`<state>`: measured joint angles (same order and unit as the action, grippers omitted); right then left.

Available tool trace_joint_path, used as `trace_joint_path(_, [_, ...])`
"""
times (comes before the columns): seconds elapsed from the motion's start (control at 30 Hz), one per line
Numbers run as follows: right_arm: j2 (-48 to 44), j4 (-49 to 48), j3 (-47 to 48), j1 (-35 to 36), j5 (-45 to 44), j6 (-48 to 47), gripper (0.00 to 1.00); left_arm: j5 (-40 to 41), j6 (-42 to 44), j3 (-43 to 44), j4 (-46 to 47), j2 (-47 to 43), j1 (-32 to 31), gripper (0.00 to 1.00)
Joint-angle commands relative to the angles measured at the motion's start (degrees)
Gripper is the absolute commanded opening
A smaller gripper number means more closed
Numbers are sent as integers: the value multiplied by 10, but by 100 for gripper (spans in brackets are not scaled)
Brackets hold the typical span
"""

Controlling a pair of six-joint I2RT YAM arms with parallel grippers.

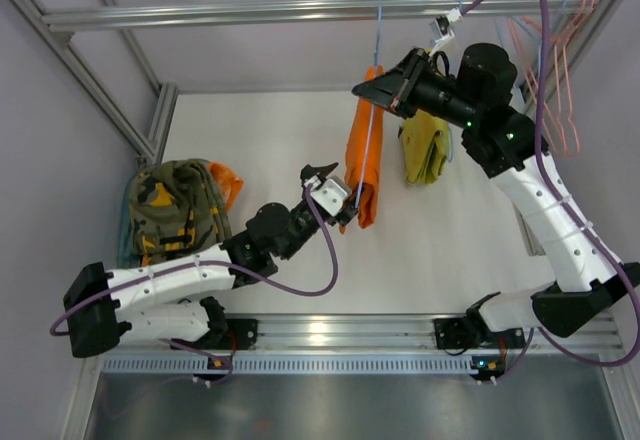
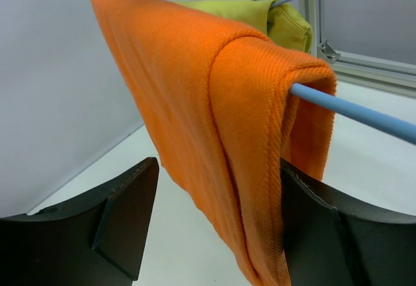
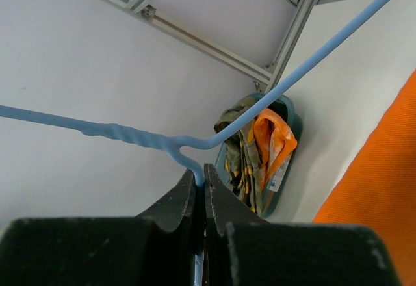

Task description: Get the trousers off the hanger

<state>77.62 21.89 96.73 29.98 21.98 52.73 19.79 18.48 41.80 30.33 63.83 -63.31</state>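
The orange trousers (image 1: 363,160) hang folded over the bar of the light-blue hanger (image 1: 373,110), whose hook sits on the top rail. My right gripper (image 1: 388,88) is shut on the hanger's wire just below the twisted neck (image 3: 162,142), as the right wrist view shows (image 3: 200,177). My left gripper (image 1: 324,174) is open at the trousers' lower left side. In the left wrist view the trousers (image 2: 214,117) hang between its jaws (image 2: 218,188), the right finger (image 2: 325,221) against the cloth, and the hanger bar (image 2: 364,112) sticks out to the right.
Yellow-green trousers (image 1: 425,150) hang on another blue hanger just right of the orange ones. Pink hangers (image 1: 560,60) hang at the rail's (image 1: 250,10) right end. A camouflage garment (image 1: 175,205) and orange cloth lie in a basket at the left. Frame posts bound the sides.
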Motion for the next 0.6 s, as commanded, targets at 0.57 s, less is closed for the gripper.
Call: trace_joint_path(0.57, [-12,-170,30,-40,59,19,0,52,0,-13,8,-37,3,78])
